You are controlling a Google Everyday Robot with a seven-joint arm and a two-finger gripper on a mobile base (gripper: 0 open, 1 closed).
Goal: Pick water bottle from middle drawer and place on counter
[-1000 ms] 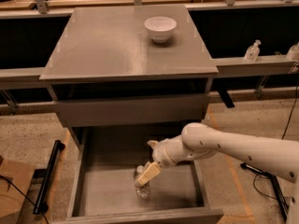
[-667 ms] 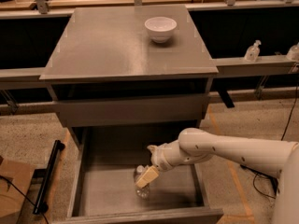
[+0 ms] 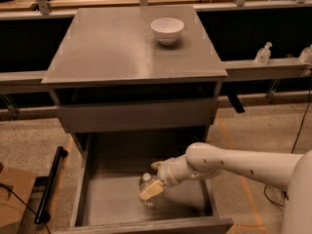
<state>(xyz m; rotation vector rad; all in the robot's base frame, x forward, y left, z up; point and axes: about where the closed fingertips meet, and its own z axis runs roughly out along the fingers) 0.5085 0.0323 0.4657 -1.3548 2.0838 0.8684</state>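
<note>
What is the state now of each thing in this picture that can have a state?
middle drawer: pulled open.
water bottle: in the drawer, cap on, not yet lifted.
gripper: lowered into the drawer, at the bottle.
bowl: upright on the counter.
pump bottle: upright on the ledge at the right.

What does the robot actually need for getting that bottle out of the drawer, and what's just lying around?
Part of the job: the water bottle; the open middle drawer that holds it; the counter where it goes; the gripper, down in the drawer at the bottle.

Just lying about: the white bowl on the counter; the pump bottle on the ledge behind.
</note>
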